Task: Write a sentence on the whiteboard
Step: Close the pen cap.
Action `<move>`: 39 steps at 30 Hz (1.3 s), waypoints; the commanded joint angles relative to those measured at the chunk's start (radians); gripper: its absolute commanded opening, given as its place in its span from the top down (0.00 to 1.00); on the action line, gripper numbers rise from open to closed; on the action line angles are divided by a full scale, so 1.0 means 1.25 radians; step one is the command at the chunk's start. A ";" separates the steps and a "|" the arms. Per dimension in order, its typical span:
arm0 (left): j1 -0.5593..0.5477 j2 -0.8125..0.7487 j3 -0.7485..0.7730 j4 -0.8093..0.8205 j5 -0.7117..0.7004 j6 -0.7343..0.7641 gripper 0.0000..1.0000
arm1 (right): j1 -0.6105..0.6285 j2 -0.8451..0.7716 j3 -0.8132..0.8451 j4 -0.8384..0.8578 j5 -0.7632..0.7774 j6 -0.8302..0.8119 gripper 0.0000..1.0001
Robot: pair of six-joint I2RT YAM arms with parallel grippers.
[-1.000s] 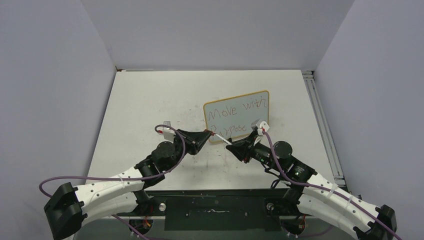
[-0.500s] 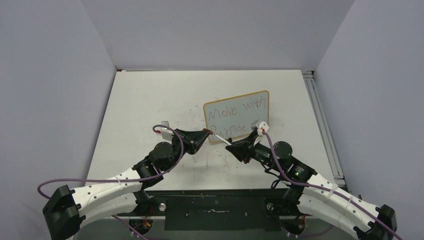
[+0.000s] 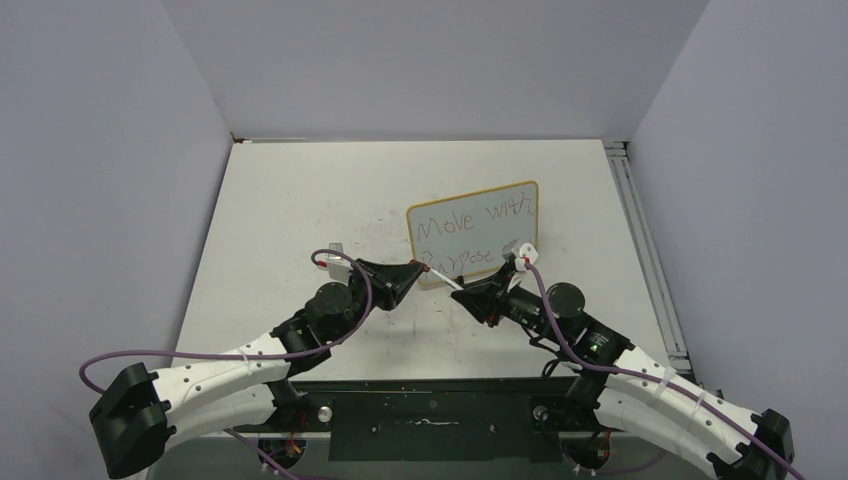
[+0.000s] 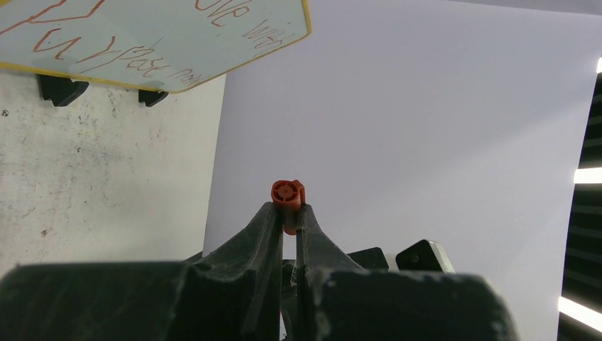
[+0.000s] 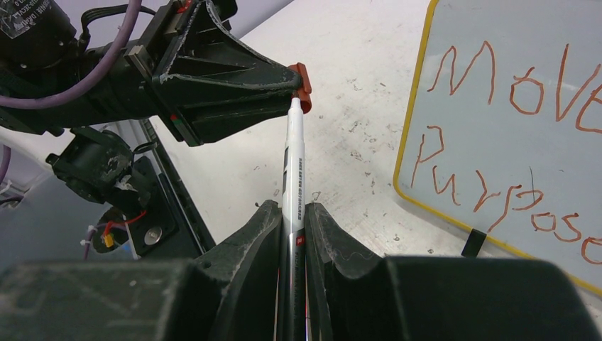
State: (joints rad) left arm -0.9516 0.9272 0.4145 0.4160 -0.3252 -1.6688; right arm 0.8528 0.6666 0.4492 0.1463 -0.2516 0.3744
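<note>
Differs little from a second ago: only a slight sway in the left elbow. Keeps the left claw (image 3: 419, 267) pinched on the red cap (image 4: 287, 193) and the right claw (image 3: 464, 291) clamped on the white marker (image 5: 292, 167), tip at the cap. Finds the whiteboard (image 3: 480, 238) standing on the counter (image 3: 290, 200) just beyond both claws, the sentence (image 3: 447, 222) facing the arms.

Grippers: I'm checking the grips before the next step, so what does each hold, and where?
The right gripper clamps the white marker around its barrel; the left gripper pinches the red cap by its sides, at the marker's tip.
</note>
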 commanded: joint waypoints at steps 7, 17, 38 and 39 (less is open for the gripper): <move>0.005 -0.028 -0.002 0.036 -0.004 -0.005 1.00 | 0.007 -0.008 0.005 0.053 0.004 -0.006 0.95; 0.003 -0.037 0.000 0.028 0.000 -0.002 1.00 | 0.008 -0.002 0.002 0.066 0.002 -0.002 0.95; 0.003 -0.032 -0.001 0.048 -0.011 -0.012 1.00 | 0.008 0.001 -0.005 0.066 -0.005 0.001 0.95; 0.003 -0.030 0.000 0.049 -0.010 -0.011 1.00 | 0.008 0.001 -0.005 0.067 -0.006 0.001 0.95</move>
State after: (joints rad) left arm -0.9516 0.8913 0.4026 0.4160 -0.3351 -1.6863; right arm 0.8528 0.6666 0.4465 0.1715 -0.2516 0.3771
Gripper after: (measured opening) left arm 0.055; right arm 0.160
